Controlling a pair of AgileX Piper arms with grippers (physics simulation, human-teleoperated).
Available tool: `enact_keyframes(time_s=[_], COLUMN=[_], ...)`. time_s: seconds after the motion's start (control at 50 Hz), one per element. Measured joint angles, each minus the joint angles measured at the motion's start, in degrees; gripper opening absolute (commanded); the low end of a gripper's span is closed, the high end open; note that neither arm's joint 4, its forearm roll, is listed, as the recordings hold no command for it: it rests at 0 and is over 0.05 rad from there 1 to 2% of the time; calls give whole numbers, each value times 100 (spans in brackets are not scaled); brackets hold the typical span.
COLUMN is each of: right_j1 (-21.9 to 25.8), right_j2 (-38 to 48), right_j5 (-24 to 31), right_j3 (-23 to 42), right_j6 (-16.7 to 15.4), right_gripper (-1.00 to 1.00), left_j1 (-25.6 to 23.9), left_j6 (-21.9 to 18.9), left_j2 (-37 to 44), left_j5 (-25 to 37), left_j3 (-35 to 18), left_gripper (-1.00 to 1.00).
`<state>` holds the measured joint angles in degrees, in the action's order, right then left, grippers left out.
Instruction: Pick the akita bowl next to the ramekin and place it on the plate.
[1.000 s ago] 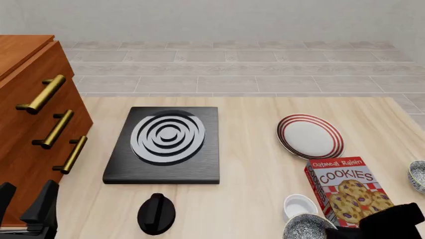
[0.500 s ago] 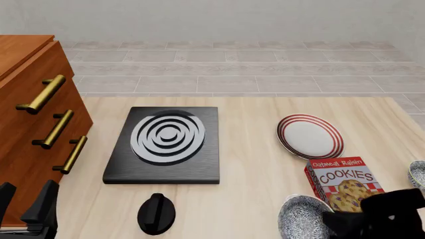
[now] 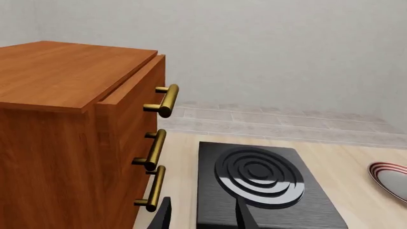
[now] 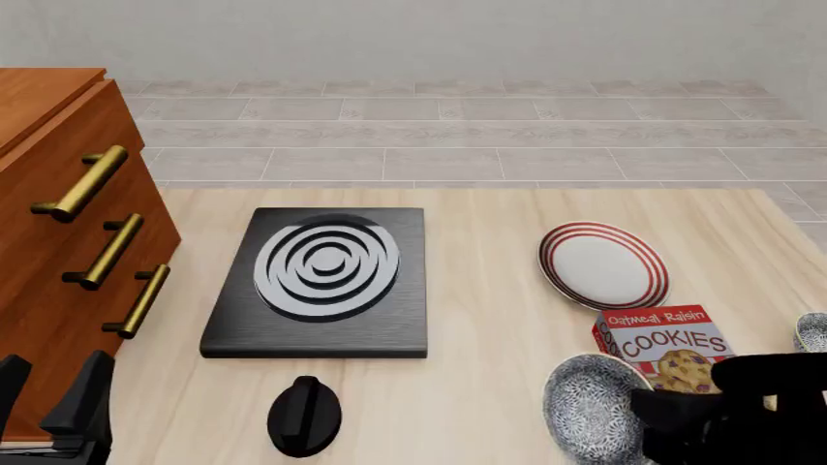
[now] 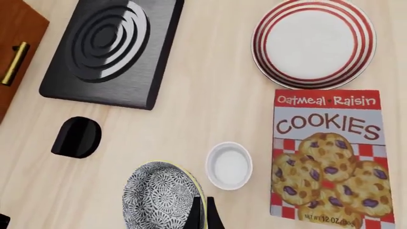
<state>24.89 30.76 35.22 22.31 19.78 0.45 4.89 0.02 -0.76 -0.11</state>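
Note:
The akita bowl [image 4: 588, 407], white with a dense dark speckle, hangs tilted above the table's near right part, and my right gripper [image 4: 642, 417] is shut on its rim. The right wrist view shows the bowl [image 5: 159, 195] with the thin fingers [image 5: 203, 213] pinching its edge, and the plain white ramekin [image 5: 229, 165] on the table just beyond it. The front view hides the ramekin behind the bowl. The red-ringed plate [image 4: 603, 264] [image 5: 313, 43] lies farther away, past the cookies box. My left gripper [image 4: 52, 407] [image 3: 202, 219] rests open at the near left, holding nothing.
A cookies box [image 4: 665, 344] lies flat between the bowl and the plate. A second patterned bowl [image 4: 811, 331] sits at the right edge. A black stove plate [image 4: 323, 281] and black knob [image 4: 305, 415] occupy the middle, with a wooden drawer cabinet [image 4: 65, 232] on the left.
My right gripper has risen and moved away from the near edge with the bowl, which has lifted off the table and tilted. The ramekin is now hidden in the front view. The left arm is still.

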Motion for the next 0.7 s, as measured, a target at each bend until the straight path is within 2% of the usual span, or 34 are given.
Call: enact_keyframes(time_s=[0.7], right_j1=[-549], right_j2=[544], right_j5=[-611], right_j3=[250], right_j6=[109], right_gripper=[-100], left_j1=[-3], left_j6=[-18], left_j2=[0], left_j5=[9], left_j3=[0], left_gripper=[100])
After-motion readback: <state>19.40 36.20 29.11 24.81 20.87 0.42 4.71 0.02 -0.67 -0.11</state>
